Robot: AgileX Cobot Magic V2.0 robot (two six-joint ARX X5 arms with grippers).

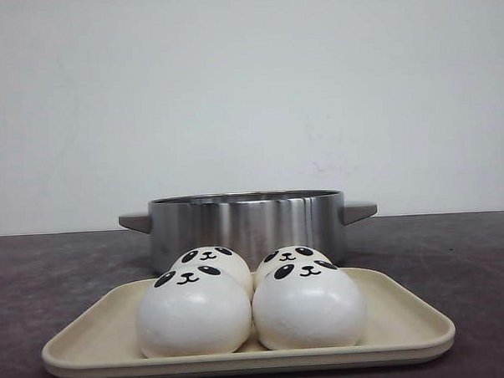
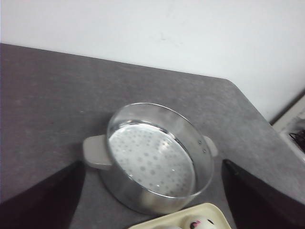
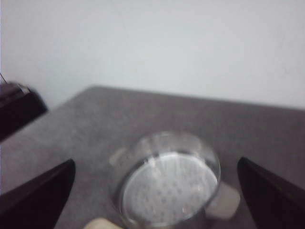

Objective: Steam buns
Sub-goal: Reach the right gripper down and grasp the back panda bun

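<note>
buns (image 1: 250,302) on tray (image 1: 409,329) | steamer pot (image 1: 247,225) behind | both pincers spread wide, empty

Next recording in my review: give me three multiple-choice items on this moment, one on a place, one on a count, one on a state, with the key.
1. Where do the buns sit?
A. in the steamer pot
B. on the cream tray, in front of the pot
C. on the bare table

2. How many buns show in the front view?
A. two
B. three
C. four

3. What state is the steamer pot in?
A. uncovered and empty
B. closed with a lid
C. filled with buns

Key:
1 B: all the buns rest on the cream tray, with the pot behind them.
2 C: two panda faces in front, two behind.
3 A: the left wrist view shows the bare perforated steaming plate inside, with no lid on.
</note>
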